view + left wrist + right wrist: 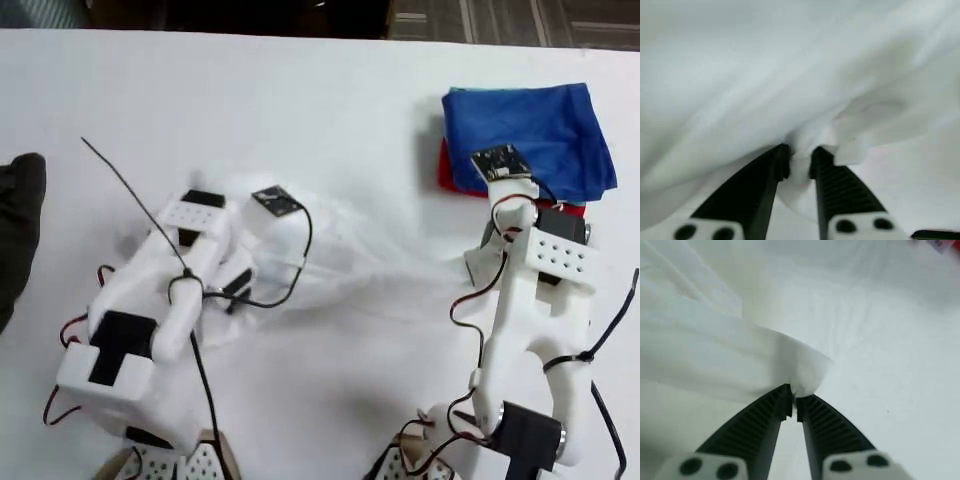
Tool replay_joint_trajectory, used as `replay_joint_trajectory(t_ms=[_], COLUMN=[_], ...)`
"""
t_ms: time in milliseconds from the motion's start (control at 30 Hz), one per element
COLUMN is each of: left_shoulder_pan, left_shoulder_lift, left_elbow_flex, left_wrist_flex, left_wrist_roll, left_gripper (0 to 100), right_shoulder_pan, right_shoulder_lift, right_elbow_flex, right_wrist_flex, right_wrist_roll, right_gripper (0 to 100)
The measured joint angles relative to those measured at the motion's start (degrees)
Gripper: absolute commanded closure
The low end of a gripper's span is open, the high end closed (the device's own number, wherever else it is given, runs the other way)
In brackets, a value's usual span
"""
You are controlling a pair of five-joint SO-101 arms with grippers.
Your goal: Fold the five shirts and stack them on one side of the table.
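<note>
Left pincer [799,162] clamped on white shirt [790,75], right pincer [792,402] too

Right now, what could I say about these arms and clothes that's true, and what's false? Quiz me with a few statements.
The left end effector is shut on the thin white shirt. True.
The right end effector hangs open. False: it also pinches the white shirt.
The folded blue shirt lies on a red garment. True.
The dark crumpled garment sits on the blue shirt. False: it lies at the opposite edge of the white table.
</note>
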Motion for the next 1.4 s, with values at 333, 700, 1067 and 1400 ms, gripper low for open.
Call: replay_joint_trajectory(t_ms=[333, 700, 1067, 1400], left_shoulder_pan=[3.25, 7.47, 7.56, -2.29], left_shoulder_lift=[-6.51, -21.8, -22.42, -22.42], left_elbow_flex=[0.0, 3.87, 11.52, 13.89], left_wrist_flex=[7.74, 19.16, 16.44, -4.31], left_wrist_roll=[0.0, -1.32, -5.98, -6.15], left_gripper=[97, 86, 79, 79], right_shoulder_pan=[0.0, 0.0, 0.0, 0.0], right_shoulder_lift=[0.0, 0.0, 0.0, 0.0], right_elbow_flex=[0.0, 0.0, 0.0, 0.0], right_wrist_flex=[0.0, 0.0, 0.0, 0.0], right_wrist_roll=[0.0, 0.18, 0.18, 0.18], right_gripper=[97.9, 97.9, 97.9, 97.9])
